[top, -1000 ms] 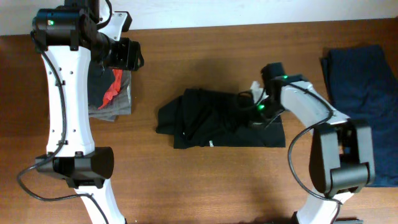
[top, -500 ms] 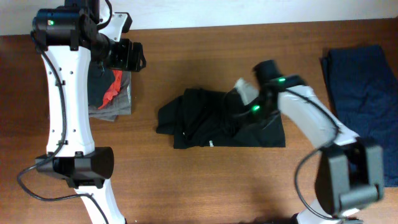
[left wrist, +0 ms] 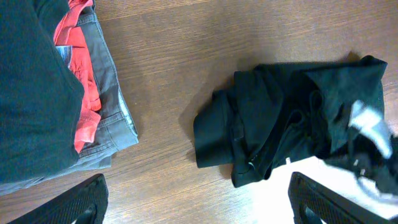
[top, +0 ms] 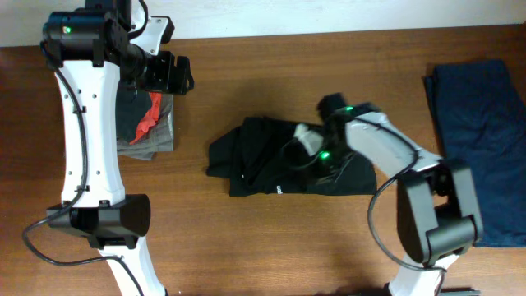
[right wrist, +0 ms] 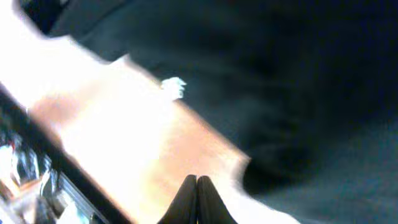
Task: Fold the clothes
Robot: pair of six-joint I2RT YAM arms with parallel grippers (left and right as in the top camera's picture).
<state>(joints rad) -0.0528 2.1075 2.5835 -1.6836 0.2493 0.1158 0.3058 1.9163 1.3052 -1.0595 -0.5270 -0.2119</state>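
The black shirt [top: 267,160] lies bunched and partly folded at the middle of the wooden table, with a small white label at its front edge. It also shows in the left wrist view [left wrist: 280,118] and, blurred, in the right wrist view [right wrist: 298,81]. My right gripper [top: 306,141] is low over the shirt's middle. Its fingers [right wrist: 197,186] are pressed together with nothing seen between them. My left gripper [top: 168,74] is open and empty, held high at the back left, apart from the shirt; its fingers [left wrist: 199,202] show at the lower corners.
A pile of folded clothes, grey and dark with a red piece [top: 148,123], lies at the back left under my left arm, also in the left wrist view [left wrist: 74,106]. A dark blue garment [top: 481,107] lies along the table's right edge.
My right gripper has moved left, from the shirt's right edge to over its middle. The shirt's outline looks about the same. The left arm has not moved.
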